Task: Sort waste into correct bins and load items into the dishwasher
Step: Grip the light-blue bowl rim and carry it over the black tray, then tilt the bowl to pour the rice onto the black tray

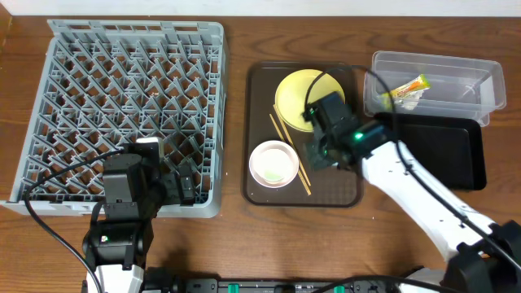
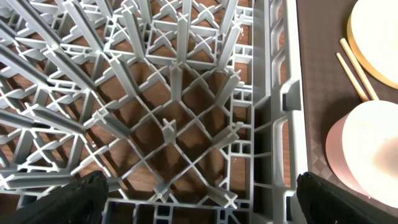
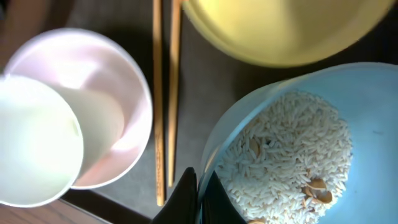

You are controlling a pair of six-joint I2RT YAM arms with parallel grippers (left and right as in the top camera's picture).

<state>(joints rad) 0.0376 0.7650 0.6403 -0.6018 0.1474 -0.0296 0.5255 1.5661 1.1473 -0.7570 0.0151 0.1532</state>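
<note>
My right gripper is shut on the rim of the light blue bowl, which holds whitish rice scraps. In the overhead view the right gripper hides that bowl on the brown serving tray. The yellow plate, wooden chopsticks and the pinkish-white bowl lie on the tray; the white cup sits in the pinkish-white bowl. My left gripper is open and empty over the grey dish rack's near right corner.
The clear tub at the back right holds the yellow-green wrapper. The black tray lies just in front of it. The rack's right wall stands beside the brown tray.
</note>
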